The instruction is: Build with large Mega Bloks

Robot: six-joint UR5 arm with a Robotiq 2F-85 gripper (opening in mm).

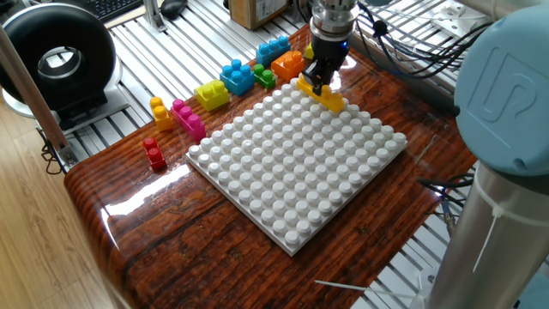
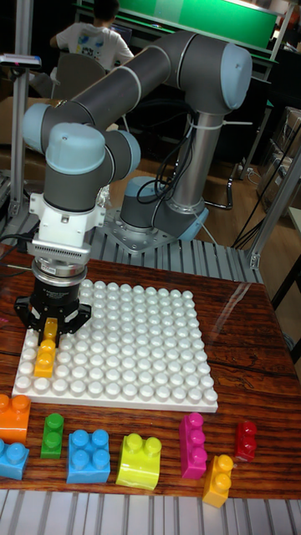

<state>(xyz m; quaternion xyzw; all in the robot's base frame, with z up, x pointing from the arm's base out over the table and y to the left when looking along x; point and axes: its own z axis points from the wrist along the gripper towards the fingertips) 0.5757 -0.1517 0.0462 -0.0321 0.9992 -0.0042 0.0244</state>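
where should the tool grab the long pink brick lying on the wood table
Come straight down from above on the glossy pink studded plastic brick and close the tool across its two long flat sides near the middle. It is narrow and lies flat, studs up. The yellow-orange brick sits close beside one end, so gripping mid-length probably keeps the fingers clear.
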